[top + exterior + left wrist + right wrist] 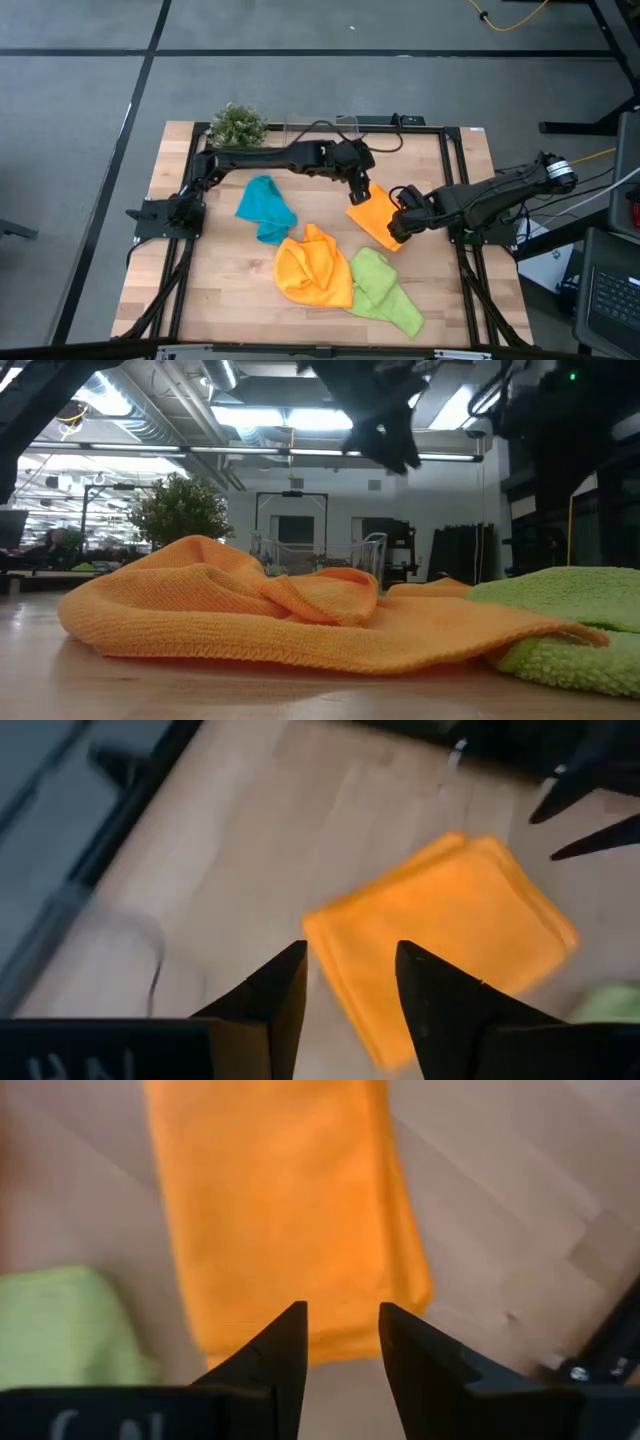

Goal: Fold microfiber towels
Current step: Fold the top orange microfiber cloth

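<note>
My left gripper [362,188] hangs over the far edge of the folded orange towel [378,215], fingers [272,995] spread with nothing between them; my left wrist view shows a corner of the cloth just past the tips. My right gripper [400,226] hovers at the opposite, nearer-right edge of the same towel, its fingers [277,1342] also parted and empty, the cloth's short edge lying just beyond them. With one at each end and neither pinching, I judge this cloth finished: it lies flat as a neat layered rectangle on the right half of the table [220,290], apart from the rest so it won't be disturbed.

The other three are loose. The second orange towel [313,268] sits crumpled near the table's middle, touching the lime green towel [385,290] at its right, while the teal towel [266,208] lies bunched to the left. The crumpled orange one is close to both grippers, so it seems the sensible next pick. The potted plant [237,125] stands at the far edge, out of the way.
</note>
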Motion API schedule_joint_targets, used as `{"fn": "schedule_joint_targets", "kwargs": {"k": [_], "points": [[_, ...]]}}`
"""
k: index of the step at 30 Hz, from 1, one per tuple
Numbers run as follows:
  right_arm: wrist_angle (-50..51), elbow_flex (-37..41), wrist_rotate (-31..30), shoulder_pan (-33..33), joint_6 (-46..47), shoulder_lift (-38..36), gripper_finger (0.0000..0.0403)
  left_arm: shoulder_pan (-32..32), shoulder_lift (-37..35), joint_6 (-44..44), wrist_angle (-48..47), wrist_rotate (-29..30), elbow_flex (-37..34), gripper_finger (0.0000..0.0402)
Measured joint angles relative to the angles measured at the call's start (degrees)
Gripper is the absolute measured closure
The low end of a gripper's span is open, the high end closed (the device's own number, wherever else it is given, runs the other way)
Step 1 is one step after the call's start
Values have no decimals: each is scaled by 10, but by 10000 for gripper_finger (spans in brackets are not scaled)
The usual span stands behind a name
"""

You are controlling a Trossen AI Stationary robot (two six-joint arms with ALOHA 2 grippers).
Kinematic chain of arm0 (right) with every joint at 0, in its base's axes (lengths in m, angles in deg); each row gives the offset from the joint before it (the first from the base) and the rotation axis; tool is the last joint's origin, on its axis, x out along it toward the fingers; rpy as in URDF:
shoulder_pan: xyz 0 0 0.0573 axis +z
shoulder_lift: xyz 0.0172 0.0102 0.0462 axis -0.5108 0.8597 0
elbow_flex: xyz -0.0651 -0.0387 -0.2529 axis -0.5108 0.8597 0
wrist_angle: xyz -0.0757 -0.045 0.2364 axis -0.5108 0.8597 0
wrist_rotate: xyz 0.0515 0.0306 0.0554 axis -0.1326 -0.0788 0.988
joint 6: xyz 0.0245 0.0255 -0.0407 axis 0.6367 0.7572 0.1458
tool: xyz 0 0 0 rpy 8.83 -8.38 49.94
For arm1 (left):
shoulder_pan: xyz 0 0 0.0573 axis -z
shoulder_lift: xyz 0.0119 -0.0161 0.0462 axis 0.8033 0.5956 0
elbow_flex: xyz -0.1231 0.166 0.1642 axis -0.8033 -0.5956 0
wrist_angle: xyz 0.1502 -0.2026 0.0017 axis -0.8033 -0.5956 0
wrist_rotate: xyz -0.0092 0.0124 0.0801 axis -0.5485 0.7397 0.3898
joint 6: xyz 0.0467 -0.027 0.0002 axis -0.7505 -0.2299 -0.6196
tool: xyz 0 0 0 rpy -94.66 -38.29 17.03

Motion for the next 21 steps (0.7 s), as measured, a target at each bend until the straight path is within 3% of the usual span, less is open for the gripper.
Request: {"fn": "schedule_joint_targets", "kwargs": {"k": [3,8,17,21], "points": [[-2,-23,1,0,-8,1,274,-9,0,52,-111,-12,78,256],[-7,-42,-9,0,-63,1,274,-18,-1,73,-210,-46,147,256],[-52,-52,-15,-5,-150,1,274,0,1,104,-254,-64,144,256],[-87,-37,56,-45,-241,1,274,5,-15,119,-266,-64,144,256]]}}
